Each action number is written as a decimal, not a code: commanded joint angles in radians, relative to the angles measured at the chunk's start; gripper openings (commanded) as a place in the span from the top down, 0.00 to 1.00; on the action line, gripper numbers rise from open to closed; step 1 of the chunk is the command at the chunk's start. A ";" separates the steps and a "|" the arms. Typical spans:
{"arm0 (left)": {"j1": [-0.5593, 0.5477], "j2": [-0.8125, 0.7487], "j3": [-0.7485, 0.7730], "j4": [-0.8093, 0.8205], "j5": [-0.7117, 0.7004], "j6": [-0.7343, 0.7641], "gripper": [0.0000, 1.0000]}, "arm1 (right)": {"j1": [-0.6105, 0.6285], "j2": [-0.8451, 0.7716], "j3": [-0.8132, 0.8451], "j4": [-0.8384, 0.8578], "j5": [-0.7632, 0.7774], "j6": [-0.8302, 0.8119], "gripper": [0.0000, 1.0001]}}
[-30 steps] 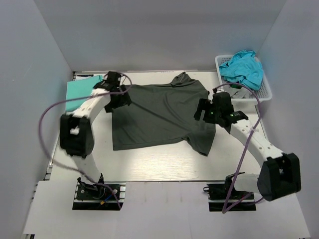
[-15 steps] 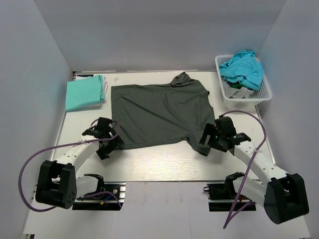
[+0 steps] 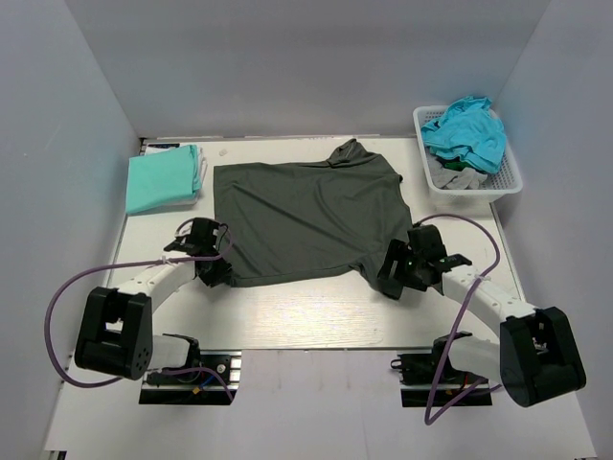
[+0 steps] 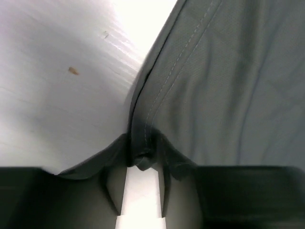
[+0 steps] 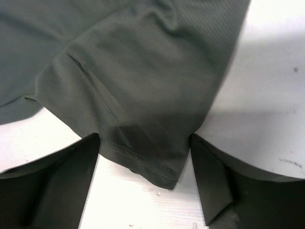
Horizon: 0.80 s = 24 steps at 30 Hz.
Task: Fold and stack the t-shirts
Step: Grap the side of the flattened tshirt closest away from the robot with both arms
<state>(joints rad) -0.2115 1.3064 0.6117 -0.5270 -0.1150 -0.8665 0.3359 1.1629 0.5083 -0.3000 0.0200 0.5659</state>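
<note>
A dark charcoal-grey t-shirt (image 3: 306, 216) lies spread flat in the middle of the table. My left gripper (image 3: 215, 271) is at its near left hem corner. In the left wrist view the left gripper (image 4: 141, 162) has its jaws pinched on the bunched stitched hem corner (image 4: 141, 143). My right gripper (image 3: 391, 278) sits over the near tip of the right sleeve. The right wrist view shows the right gripper (image 5: 145, 138) open, with the sleeve hem (image 5: 147, 160) flat on the table between its wide-set fingers (image 5: 214, 181).
A folded mint-green t-shirt (image 3: 163, 179) lies at the far left of the table. A white lattice basket (image 3: 509, 174) at the far right holds a teal t-shirt (image 3: 466, 129) and grey cloth (image 3: 458, 177). White walls close in the table on three sides.
Both arms swung from the shirt's far side to its near edge. The left jaws then closed on the hem corner, and the right gripper edged in over the sleeve tip.
</note>
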 commanded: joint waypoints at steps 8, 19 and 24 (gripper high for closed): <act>-0.005 0.010 -0.040 -0.036 0.002 -0.016 0.92 | 0.003 0.035 -0.068 -0.013 -0.100 0.002 0.61; -0.005 -0.102 0.003 -0.220 -0.043 -0.025 0.98 | 0.003 -0.103 0.018 -0.351 0.101 0.043 1.00; -0.005 -0.144 -0.029 -0.220 -0.043 -0.034 0.76 | -0.006 -0.175 0.042 -0.399 0.067 0.127 1.00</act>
<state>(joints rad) -0.2123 1.1934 0.5968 -0.7097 -0.1364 -0.8890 0.3340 1.0008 0.4992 -0.5968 0.0570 0.6323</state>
